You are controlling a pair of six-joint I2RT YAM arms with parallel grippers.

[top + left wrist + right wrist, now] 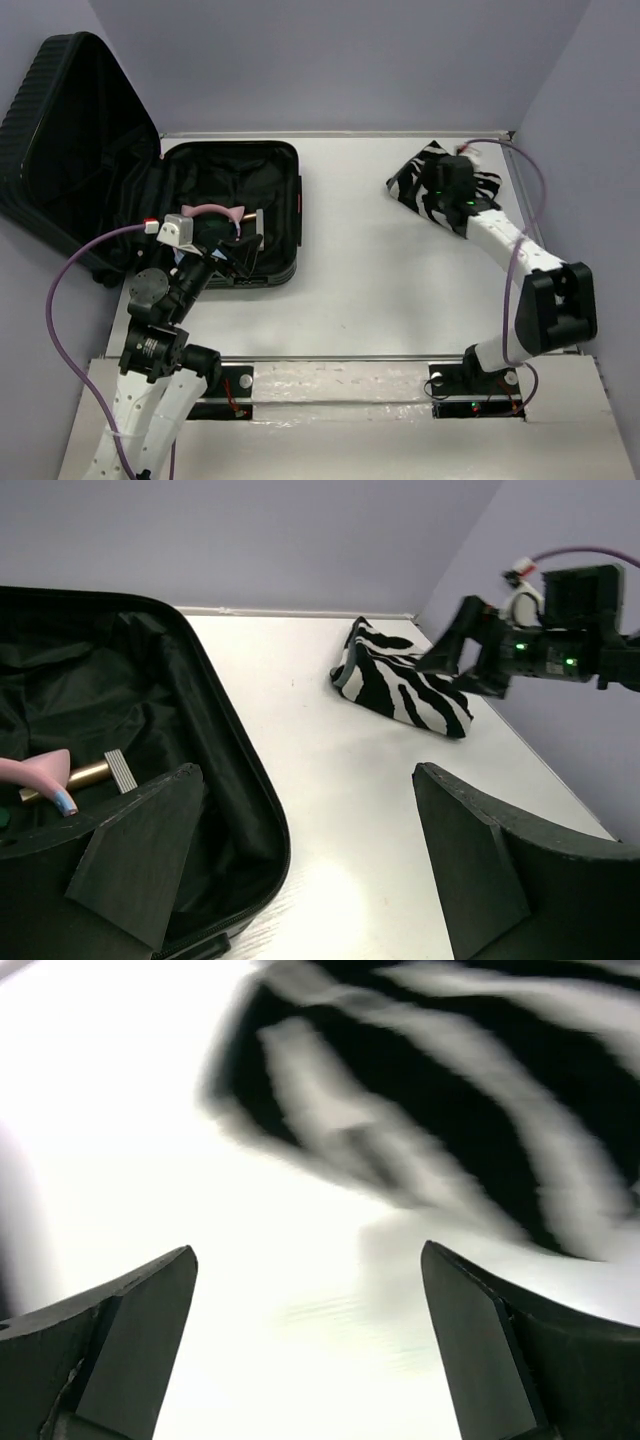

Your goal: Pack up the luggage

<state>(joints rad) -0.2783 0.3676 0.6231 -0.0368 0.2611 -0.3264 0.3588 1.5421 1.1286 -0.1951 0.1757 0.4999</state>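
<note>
White table [380, 300] — open luggage [230, 210] left, zebra-striped pouch [425, 185] right.

The suitcase [80, 140] is black all over, ribbed shell and fabric lining alike. The pink item [212, 211] in it has a light-blue tip, and the bar [85, 774] beside that is gold. The bench [380, 290] is white, the folded cloth [400, 685] zebra-striped in black and white. The left arm [160, 395] is white with black joints, its cable [52, 305] purple.

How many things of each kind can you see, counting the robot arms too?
Suitcase: 1
Zebra-striped cloth: 1
Pink thing: 1
Gold stick: 1
Robot arms: 2
Total: 6
</note>
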